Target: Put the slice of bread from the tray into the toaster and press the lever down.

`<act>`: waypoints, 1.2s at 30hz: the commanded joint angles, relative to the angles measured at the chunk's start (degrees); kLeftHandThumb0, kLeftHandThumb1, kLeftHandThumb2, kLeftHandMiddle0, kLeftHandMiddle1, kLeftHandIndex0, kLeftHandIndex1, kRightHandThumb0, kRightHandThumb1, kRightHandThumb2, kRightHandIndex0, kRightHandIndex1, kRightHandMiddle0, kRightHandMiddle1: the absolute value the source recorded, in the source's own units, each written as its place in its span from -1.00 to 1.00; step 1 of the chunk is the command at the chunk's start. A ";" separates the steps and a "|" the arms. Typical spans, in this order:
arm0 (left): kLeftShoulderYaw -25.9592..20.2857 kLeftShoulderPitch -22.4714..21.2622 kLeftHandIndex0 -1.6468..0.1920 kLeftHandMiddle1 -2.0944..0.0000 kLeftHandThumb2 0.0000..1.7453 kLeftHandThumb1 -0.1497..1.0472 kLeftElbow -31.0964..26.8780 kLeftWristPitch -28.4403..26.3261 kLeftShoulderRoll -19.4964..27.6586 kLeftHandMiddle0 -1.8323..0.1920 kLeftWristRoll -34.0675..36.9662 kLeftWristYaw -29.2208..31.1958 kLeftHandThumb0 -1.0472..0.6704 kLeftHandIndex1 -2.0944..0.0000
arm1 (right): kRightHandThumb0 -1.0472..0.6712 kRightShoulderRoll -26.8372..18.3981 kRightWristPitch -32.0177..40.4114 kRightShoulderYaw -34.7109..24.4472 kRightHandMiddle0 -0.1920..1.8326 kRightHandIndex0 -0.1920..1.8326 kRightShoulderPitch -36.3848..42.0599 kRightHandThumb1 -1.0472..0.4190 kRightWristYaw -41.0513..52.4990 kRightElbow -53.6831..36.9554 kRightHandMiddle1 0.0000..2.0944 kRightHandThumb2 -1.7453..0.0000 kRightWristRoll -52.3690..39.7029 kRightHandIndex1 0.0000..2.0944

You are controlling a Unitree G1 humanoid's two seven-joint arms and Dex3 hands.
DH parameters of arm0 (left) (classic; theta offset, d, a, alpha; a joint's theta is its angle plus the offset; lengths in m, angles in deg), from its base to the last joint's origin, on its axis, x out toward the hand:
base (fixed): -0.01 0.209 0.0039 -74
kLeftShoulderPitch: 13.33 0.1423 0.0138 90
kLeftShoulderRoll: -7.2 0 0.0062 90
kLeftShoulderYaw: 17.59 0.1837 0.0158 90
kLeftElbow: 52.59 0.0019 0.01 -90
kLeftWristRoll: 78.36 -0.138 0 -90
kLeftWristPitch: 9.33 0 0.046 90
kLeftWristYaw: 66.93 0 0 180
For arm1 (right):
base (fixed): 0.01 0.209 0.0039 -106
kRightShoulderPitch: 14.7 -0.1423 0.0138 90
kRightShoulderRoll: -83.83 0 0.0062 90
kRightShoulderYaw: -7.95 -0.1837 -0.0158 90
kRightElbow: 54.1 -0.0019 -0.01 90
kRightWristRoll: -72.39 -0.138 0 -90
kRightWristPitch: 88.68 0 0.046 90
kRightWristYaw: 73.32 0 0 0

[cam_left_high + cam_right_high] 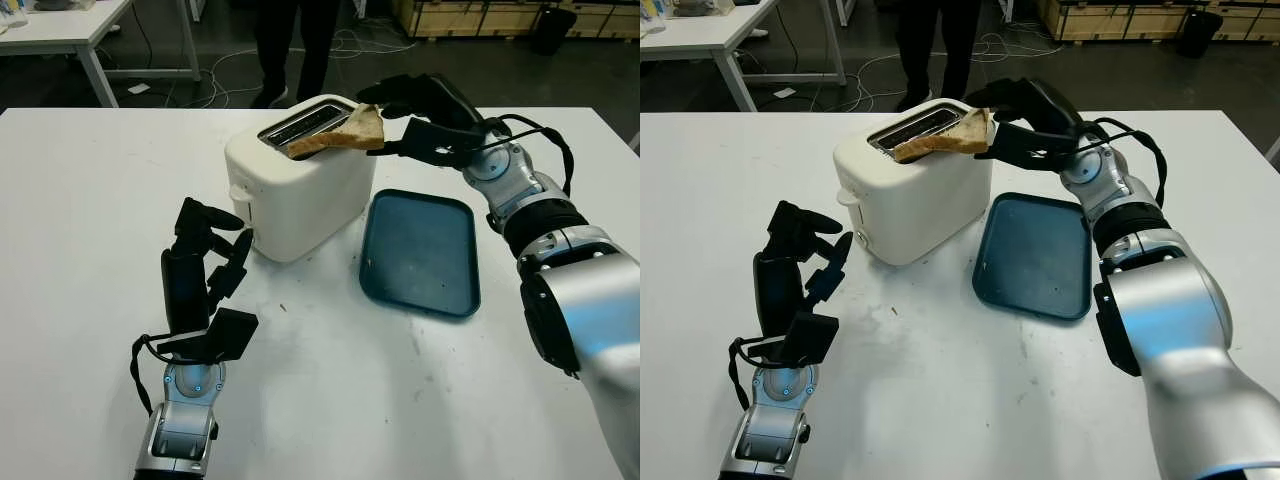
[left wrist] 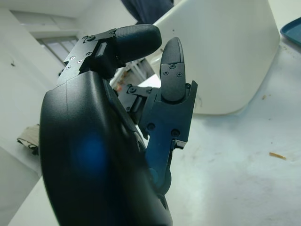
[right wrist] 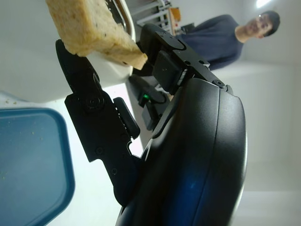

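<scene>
1. The left hand stands upright on the table's left side, near the toaster's front lower corner; it holds nothing and is closed; the lever sits on the toaster's narrow end face just above and beyond these fingers, so by my judgement this is the nearer hand for the pressing step, which is not yet due.

2. The toaster stands mid-table, turned at an angle; its slots run diagonally from near-left to far-right; the lever looks still up.

3. The slice of bread lies tilted across the top of the toaster; its left end dips at the nearer slot's mouth, its right end is raised and overhangs the toaster's right edge; it lies nearly flat, its long axis roughly along the slot, so it seems to need tipping upright, leading edge down, before it can drop in.

4. The right hand reaches in from the right, beyond the tray, and is still open around the bread's raised right end, fingers above and below the crust; the slot lies to its left and slightly below.

5. The blue tray lies flat just right of the toaster, with no bread on it.
</scene>
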 commanded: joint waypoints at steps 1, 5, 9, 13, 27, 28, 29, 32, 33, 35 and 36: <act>0.24 0.46 0.48 -0.67 -0.69 0.79 -0.52 -0.12 -0.29 0.15 -0.62 -0.38 -0.23 -0.65 | -0.36 0.75 -1.56 0.48 -0.06 -0.27 -1.42 -0.50 -0.64 -0.66 -0.98 0.99 0.60 -0.48; 0.23 0.55 0.48 -0.67 -0.69 0.79 -0.72 0.12 -0.45 0.17 -0.01 -0.06 -0.22 -0.65 | -0.33 1.08 -1.49 1.36 -0.03 -0.23 -1.74 -0.55 -1.82 -0.43 -0.98 0.98 1.36 -0.45; 0.09 0.68 0.49 -0.67 -0.68 0.79 -0.48 0.49 -0.26 0.18 -0.28 -0.35 -0.22 -0.65 | -0.24 0.79 -2.63 3.76 0.09 -0.11 -2.08 -0.69 -4.55 -0.35 -0.95 0.98 4.10 -0.22; -0.02 0.82 0.49 -0.67 -0.69 0.79 -0.60 0.39 -0.27 0.17 -0.40 -0.49 -0.22 -0.66 | -0.19 0.65 -3.44 4.69 0.30 0.08 -2.53 -0.81 -4.15 -0.03 -0.86 0.94 4.94 -0.01; 0.12 0.88 0.48 -0.67 -0.70 0.79 -0.55 0.72 -0.29 0.14 -0.32 -0.54 -0.22 -0.66 | -0.45 -2.58 -2.12 20.57 -0.11 0.19 -6.58 -0.83 -22.15 0.48 0.67 0.44 22.33 0.67; 0.17 0.92 0.48 -0.67 -0.70 0.79 -0.66 0.49 -0.39 0.14 -0.40 -0.61 -0.23 -0.66 | -0.42 -2.66 -2.42 20.45 -0.12 0.18 -6.74 -0.83 -21.80 0.52 0.67 0.46 22.00 0.67; 0.21 1.00 0.48 -0.67 -0.70 0.79 -0.82 0.21 -0.53 0.14 -0.35 -0.58 -0.23 -0.66 | -0.40 -2.74 -2.34 20.63 -0.12 0.18 -7.01 -0.83 -21.62 0.53 0.67 0.47 22.08 0.67; 0.33 1.10 0.48 -0.67 -0.70 0.79 -0.76 0.32 -0.56 0.15 -0.17 -0.48 -0.23 -0.65 | -0.39 -3.13 -2.01 22.19 -0.13 0.17 -7.95 -0.83 -23.02 0.42 0.67 0.46 23.59 0.67; 0.35 1.07 0.48 -0.67 -0.69 0.79 -0.57 0.59 -0.48 0.15 -0.10 -0.45 -0.23 -0.65 | -0.39 -3.23 -2.05 22.57 -0.12 0.17 -8.18 -0.83 -23.47 0.40 0.67 0.47 23.88 0.67; 0.41 1.06 0.48 -0.67 -0.69 0.79 -0.42 0.69 -0.36 0.15 -0.26 -0.47 -0.23 -0.65 | -0.38 -3.34 -2.23 22.84 -0.12 0.18 -8.67 -0.83 -23.75 0.42 0.67 0.48 23.99 0.67; 0.43 1.08 0.48 -0.67 -0.69 0.79 -0.46 0.55 -0.37 0.15 -0.32 -0.46 -0.23 -0.65 | -0.38 -3.39 -2.31 22.94 -0.12 0.19 -8.96 -0.83 -23.99 0.42 0.67 0.49 24.15 0.67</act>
